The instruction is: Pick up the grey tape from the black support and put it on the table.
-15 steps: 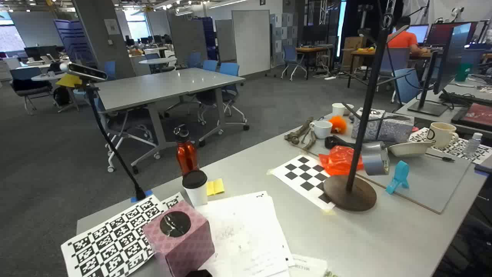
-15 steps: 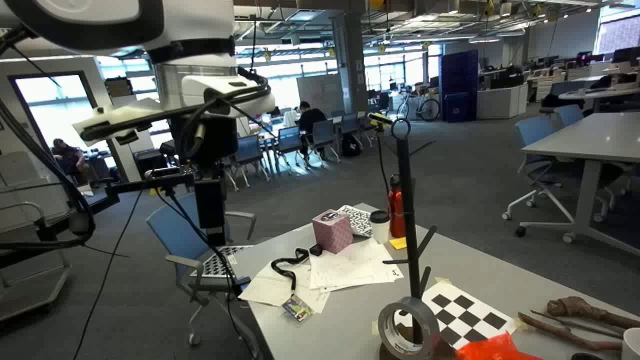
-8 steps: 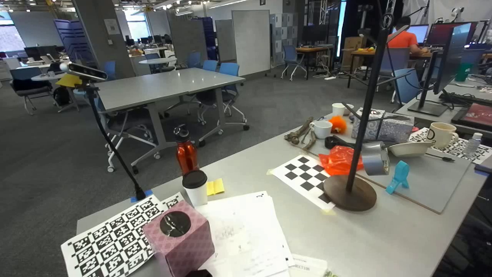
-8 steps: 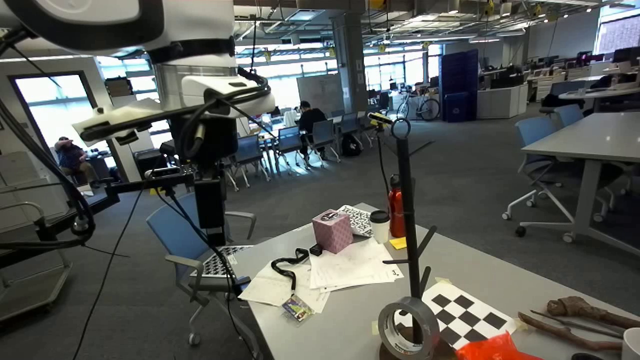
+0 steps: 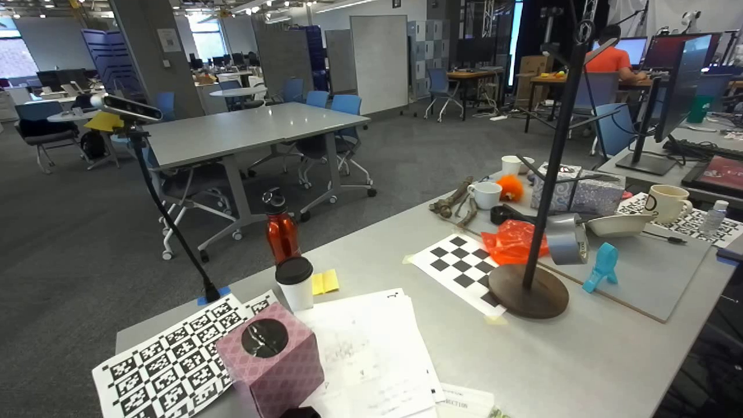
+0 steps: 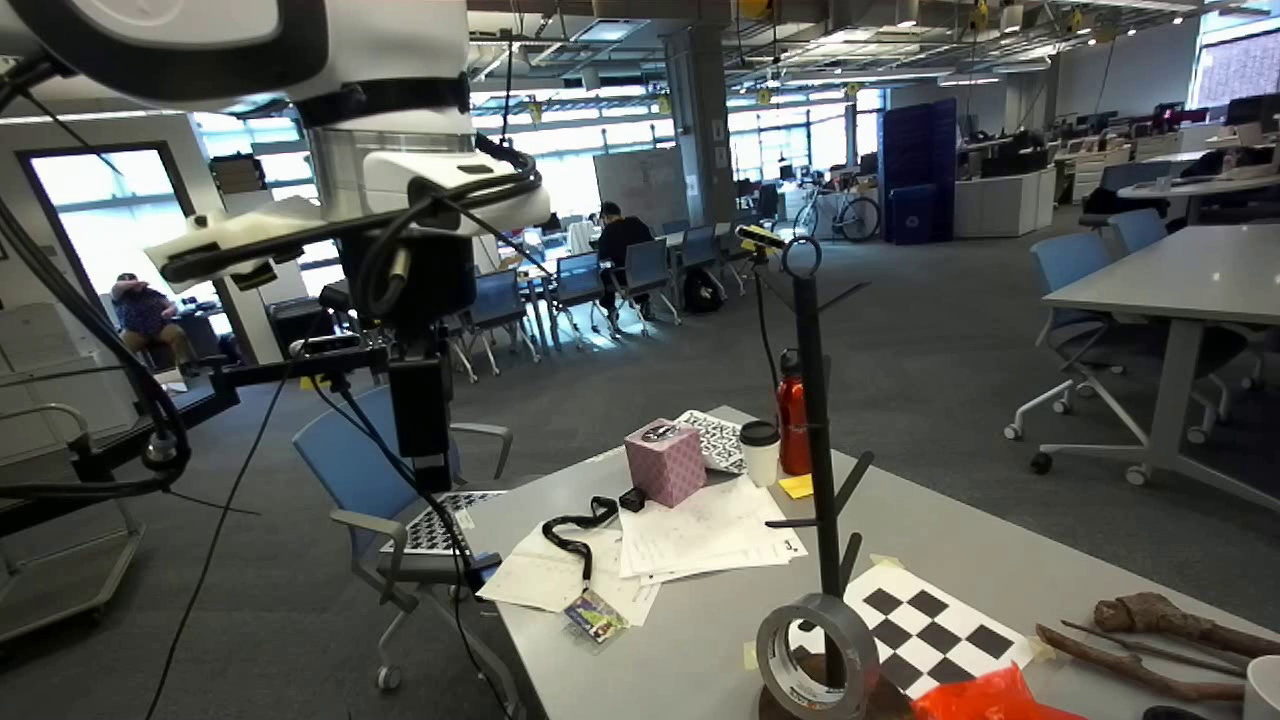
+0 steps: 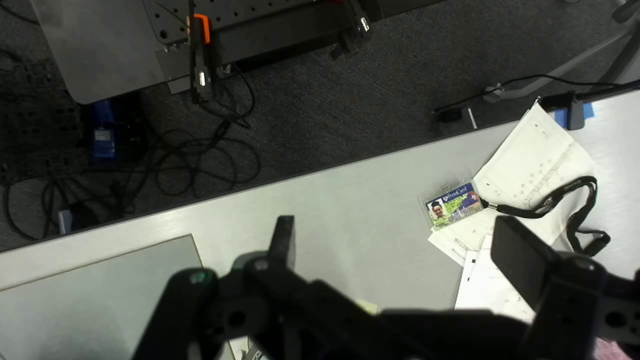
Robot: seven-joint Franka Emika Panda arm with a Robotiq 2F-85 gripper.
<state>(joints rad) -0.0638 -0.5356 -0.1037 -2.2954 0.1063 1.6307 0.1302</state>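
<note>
None of the job looks done so far: the grey tape [image 5: 566, 239] is on the black support [image 6: 818, 430], low beside the pole and above the disc base [image 5: 534, 302]. I take it to hang from one of the short side arms [image 6: 854, 485], though the one inside the roll is hard to make out. The ring stands upright, and in an exterior view the pole shows through its hole.

The hand [image 7: 400, 245] is spread wide — its two dark fingers [image 7: 520, 260] are well apart in the wrist view and pinch nothing. Between them one looks down on the desk [image 5: 603, 354] and an ID card [image 7: 454, 205] on its lanyard. In an exterior view the robot arm [image 6: 400, 50] holds the hand well apart from the support (the wrist view shows no clear sign of the roll either), so the approach itself seems to be ahead.

What is left, as I judge it, is everything: reach the roll, take hold of its wall, slide it off sideways, lower it and let go. A straight pull upward could snag on the side arm and tip the stand. For a landing spot, the stretch of desk before the base looks sensible — away from the blue clip [image 5: 605, 264] and the checkerboard sheet [image 5: 461, 273].
</note>
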